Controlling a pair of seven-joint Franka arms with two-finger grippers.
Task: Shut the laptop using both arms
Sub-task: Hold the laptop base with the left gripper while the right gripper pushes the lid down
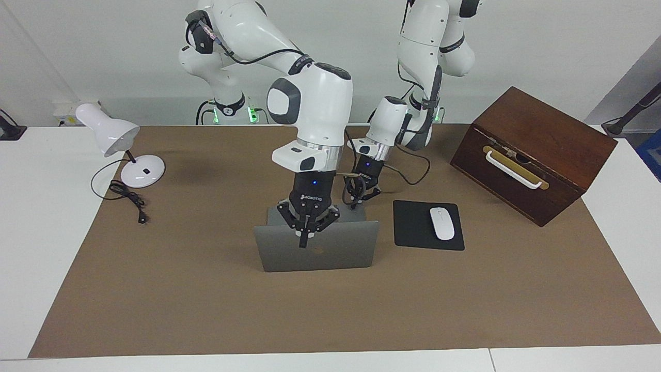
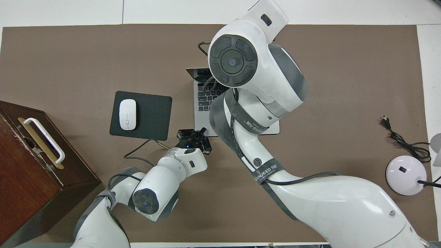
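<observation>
The silver-grey laptop (image 1: 341, 250) stands open mid-table, its lid upright with the logo side turned away from the robots; its keyboard (image 2: 206, 100) shows partly under the right arm. My right gripper (image 1: 304, 242) is shut and hangs over the lid's top edge, its tip showing against the lid's outer face. Whether it touches the lid I cannot tell. In the overhead view the right arm's own wrist hides it. My left gripper (image 1: 354, 205) (image 2: 201, 131) is shut, its tip at the corner of the laptop's base nearest the robots, toward the left arm's end.
A black mousepad (image 1: 413, 227) with a white mouse (image 1: 442, 223) lies beside the laptop toward the left arm's end. A brown wooden box (image 1: 532, 155) with a white handle stands past it. A white desk lamp (image 1: 121, 144) and its cord (image 1: 126, 199) sit at the right arm's end.
</observation>
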